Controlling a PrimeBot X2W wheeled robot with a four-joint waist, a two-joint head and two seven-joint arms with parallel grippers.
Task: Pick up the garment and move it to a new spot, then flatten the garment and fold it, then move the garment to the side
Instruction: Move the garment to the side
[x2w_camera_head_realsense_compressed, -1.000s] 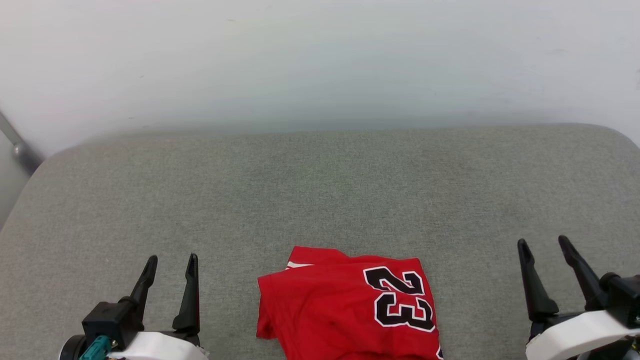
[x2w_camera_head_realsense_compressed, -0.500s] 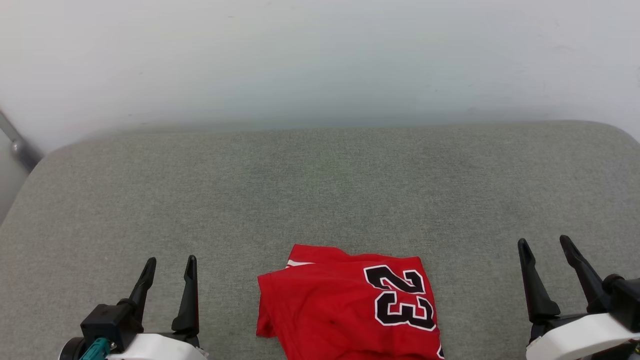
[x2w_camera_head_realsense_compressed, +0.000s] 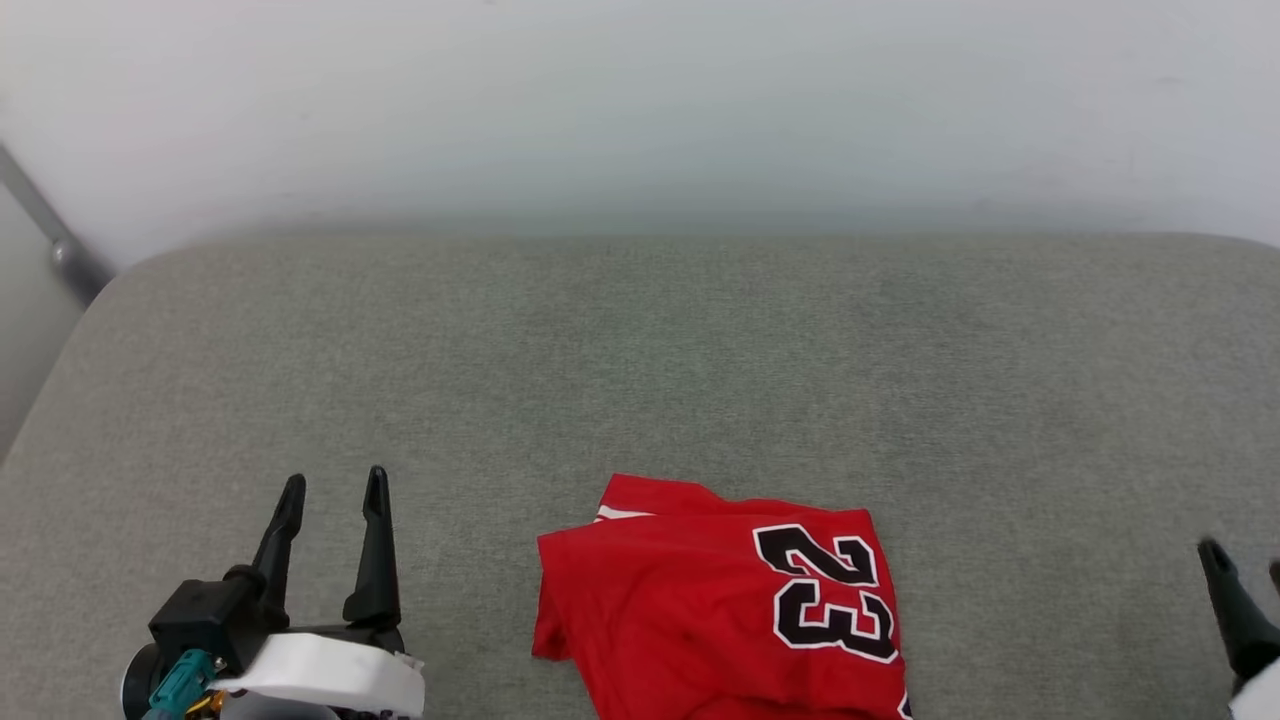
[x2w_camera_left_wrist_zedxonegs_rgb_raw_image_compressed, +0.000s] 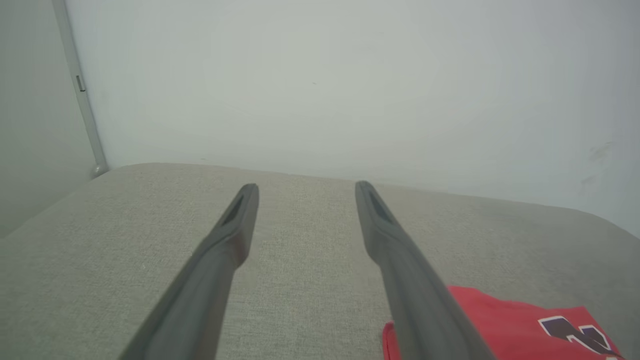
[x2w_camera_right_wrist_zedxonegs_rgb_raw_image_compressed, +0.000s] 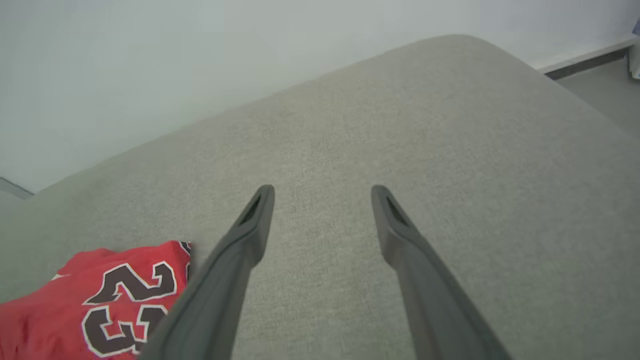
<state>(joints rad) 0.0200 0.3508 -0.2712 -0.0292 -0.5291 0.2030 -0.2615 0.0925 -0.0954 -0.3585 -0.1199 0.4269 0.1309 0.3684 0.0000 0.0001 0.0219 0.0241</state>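
- A folded red jersey-style garment (x2w_camera_head_realsense_compressed: 690, 620) of smooth fabric lies flat at the near edge of a wide grey woven-fabric cushion (x2w_camera_head_realsense_compressed: 640, 370). It sits a little right of the middle, and its near part runs off the bottom of the head view.
- A black number 23 (x2w_camera_head_realsense_compressed: 825, 590) with a white outline sits sideways on the garment's right half. A thin white strip of trim (x2w_camera_head_realsense_compressed: 622, 513) shows near its far left corner.
- The left gripper (x2w_camera_head_realsense_compressed: 335, 480), two long dark fingers (x2w_camera_head_realsense_compressed: 375, 560) on a black and white wrist, is at the near left, well apart from the garment's left edge.
- Its jaws stand apart, with nothing but bare cushion between them.
- In the left wrist view the left gripper (x2w_camera_left_wrist_zedxonegs_rgb_raw_image_compressed: 306, 187) points toward the far wall. The garment (x2w_camera_left_wrist_zedxonegs_rgb_raw_image_compressed: 500, 325) shows at the lower right, partly hidden behind one finger.
- The right gripper (x2w_camera_head_realsense_compressed: 1245, 558) is at the near right corner of the head view, mostly cut off by the picture's edge and well apart from the garment's right edge.
- In the right wrist view the right gripper (x2w_camera_right_wrist_zedxonegs_rgb_raw_image_compressed: 322, 190) has its jaws spread wide and empty over bare cushion. The garment (x2w_camera_right_wrist_zedxonegs_rgb_raw_image_compressed: 65, 295) lies at the lower left with its number in sight.
- A plain white wall (x2w_camera_head_realsense_compressed: 640, 100) rises behind the cushion's far edge, and a grey metal rod (x2w_camera_head_realsense_compressed: 60, 250) slants at the far left.
- Past the cushion's rounded far right corner, the right wrist view shows grey floor (x2w_camera_right_wrist_zedxonegs_rgb_raw_image_compressed: 605, 100) and a dark skirting strip (x2w_camera_right_wrist_zedxonegs_rgb_raw_image_compressed: 580, 62).
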